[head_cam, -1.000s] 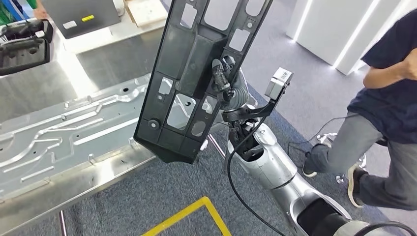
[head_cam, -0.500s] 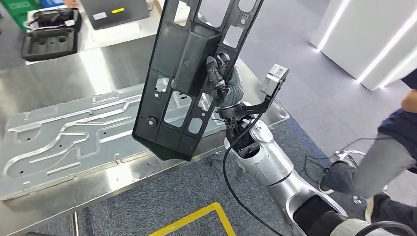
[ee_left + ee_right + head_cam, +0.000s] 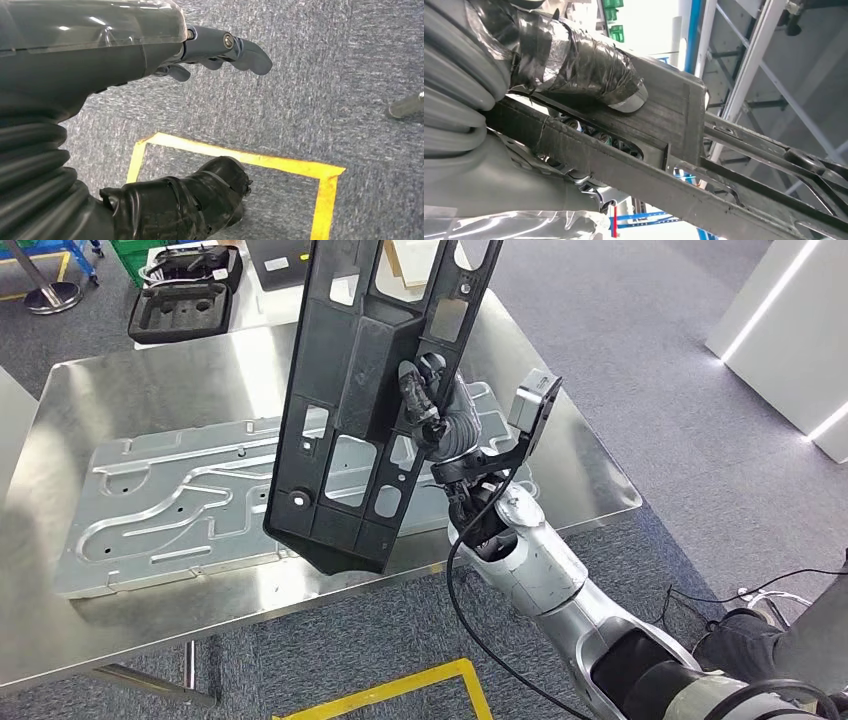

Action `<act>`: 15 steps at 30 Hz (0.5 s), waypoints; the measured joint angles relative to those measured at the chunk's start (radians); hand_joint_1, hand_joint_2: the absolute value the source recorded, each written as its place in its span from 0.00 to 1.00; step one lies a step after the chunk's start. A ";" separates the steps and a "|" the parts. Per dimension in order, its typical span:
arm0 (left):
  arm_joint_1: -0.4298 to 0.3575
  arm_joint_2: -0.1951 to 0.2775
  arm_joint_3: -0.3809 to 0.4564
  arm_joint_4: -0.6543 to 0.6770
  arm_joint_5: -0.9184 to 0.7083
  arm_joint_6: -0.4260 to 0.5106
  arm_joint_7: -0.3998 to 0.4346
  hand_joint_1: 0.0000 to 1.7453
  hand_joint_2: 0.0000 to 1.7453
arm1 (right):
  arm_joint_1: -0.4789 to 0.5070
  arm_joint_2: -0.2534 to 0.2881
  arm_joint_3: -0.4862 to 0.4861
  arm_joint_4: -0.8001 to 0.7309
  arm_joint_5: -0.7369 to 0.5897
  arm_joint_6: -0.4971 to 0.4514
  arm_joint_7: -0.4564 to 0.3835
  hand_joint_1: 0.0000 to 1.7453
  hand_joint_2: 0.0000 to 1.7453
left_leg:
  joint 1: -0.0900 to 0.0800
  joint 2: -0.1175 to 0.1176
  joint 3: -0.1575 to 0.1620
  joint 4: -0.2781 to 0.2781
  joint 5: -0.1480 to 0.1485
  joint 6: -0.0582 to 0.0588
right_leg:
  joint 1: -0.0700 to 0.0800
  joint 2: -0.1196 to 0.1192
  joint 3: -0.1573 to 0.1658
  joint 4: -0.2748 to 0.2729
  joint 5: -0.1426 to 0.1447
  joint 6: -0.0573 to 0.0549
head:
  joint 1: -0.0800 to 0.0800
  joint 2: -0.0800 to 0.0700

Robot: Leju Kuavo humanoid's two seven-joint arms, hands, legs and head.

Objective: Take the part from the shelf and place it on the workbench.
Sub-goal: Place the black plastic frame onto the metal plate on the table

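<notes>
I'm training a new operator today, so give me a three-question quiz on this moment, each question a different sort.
1. True or false: the black part already lies flat on the workbench.
2. Which robot hand holds the black part? A) left B) right
3. Fill in: under the raised part, a ribbed ____ panel lies on the workbench.

Key:
1. False; the right robot hand holds it up, nearly on end, above the table.
2. B; the left robot hand hangs empty over the carpet.
3. metal

Long black plastic part [image 3: 365, 390] with cut-out windows, held nearly upright, slightly tilted, above the near right edge of the steel workbench [image 3: 560, 470].
</notes>
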 joint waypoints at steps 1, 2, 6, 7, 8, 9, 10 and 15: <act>0.001 0.000 0.000 0.000 0.003 0.001 -0.002 0.00 1.00 | -0.003 0.000 0.001 0.001 0.011 -0.011 0.008 1.00 1.00 | -0.003 0.003 0.019 -0.033 0.004 0.003 | 0.001 -0.003 0.001 -0.002 -0.002 0.006 | 0.000 0.000; 0.002 0.000 0.000 0.000 0.005 0.003 -0.005 0.00 1.00 | -0.007 -0.001 0.003 0.004 0.034 -0.029 0.021 1.00 1.00 | -0.007 0.004 0.026 -0.044 -0.002 0.008 | 0.004 -0.004 0.003 -0.005 -0.002 0.012 | 0.001 0.000; 0.010 0.002 0.001 0.000 0.008 0.010 -0.014 0.00 1.00 | -0.028 -0.018 0.019 0.019 0.209 -0.123 0.111 1.00 1.00 | -0.008 -0.001 0.036 -0.055 -0.007 0.042 | 0.004 0.010 -0.001 0.011 -0.024 0.030 | 0.006 0.000; 0.010 0.003 0.001 0.000 0.008 0.010 -0.017 0.00 1.00 | -0.042 -0.029 0.025 0.023 0.279 -0.147 0.150 1.00 1.00 | -0.007 -0.003 0.040 -0.059 -0.007 0.051 | 0.005 0.024 -0.023 0.055 -0.047 0.029 | 0.009 0.000; 0.009 0.003 0.001 0.000 0.008 0.009 -0.021 0.00 1.00 | -0.059 -0.043 0.034 0.028 0.367 -0.170 0.198 1.00 1.00 | -0.009 -0.005 0.042 -0.059 -0.008 0.058 | 0.008 0.039 -0.056 0.119 -0.074 0.025 | 0.012 0.000; 0.009 0.004 0.001 0.000 0.007 0.009 -0.025 0.00 1.00 | -0.078 -0.059 0.045 0.036 0.475 -0.191 0.260 1.00 1.00 | -0.012 -0.008 0.043 -0.059 -0.010 0.064 | 0.013 0.048 -0.097 0.193 -0.100 0.022 | 0.013 0.000; 0.009 0.006 0.001 0.000 0.004 0.010 -0.030 0.00 1.00 | -0.099 -0.077 0.057 0.047 0.596 -0.207 0.332 1.00 1.00 | -0.016 -0.012 0.044 -0.057 -0.013 0.068 | 0.017 0.053 -0.134 0.253 -0.113 0.019 | 0.014 0.000; 0.010 0.011 0.001 0.000 -0.006 0.012 -0.041 0.00 1.00 | -0.233 -0.157 0.113 0.136 1.033 -0.215 0.562 1.00 1.00 | -0.035 -0.039 0.047 -0.040 -0.026 0.075 | 0.037 0.060 -0.105 0.097 0.028 -0.015 | 0.015 0.000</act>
